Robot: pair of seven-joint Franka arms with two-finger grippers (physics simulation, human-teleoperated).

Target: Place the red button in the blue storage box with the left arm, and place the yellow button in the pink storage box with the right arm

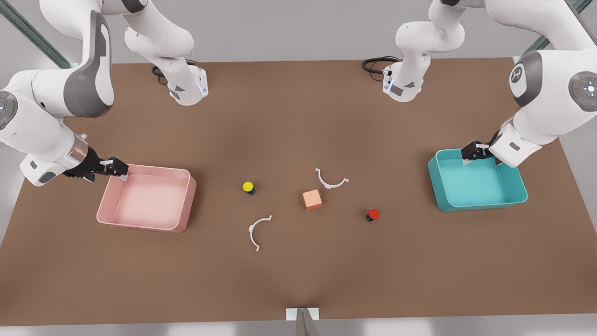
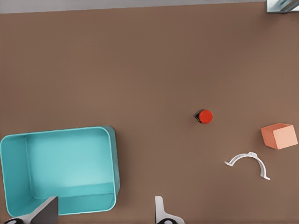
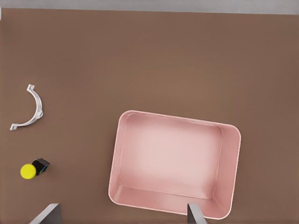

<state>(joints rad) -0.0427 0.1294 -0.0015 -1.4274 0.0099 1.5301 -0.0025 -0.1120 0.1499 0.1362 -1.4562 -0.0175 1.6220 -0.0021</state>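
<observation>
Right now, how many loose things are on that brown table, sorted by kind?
Buttons: 2, red and yellow
Boxes: 2, pink and teal
Cubes: 1, orange
White curved clips: 2, one beside the cube, one nearer the camera
Total: 7

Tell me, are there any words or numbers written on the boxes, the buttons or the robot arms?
None can be read. The pink storage box, blue storage box, red button, yellow button and orange cube are all plain. The arms carry small round marks, too blurred to read.
</observation>
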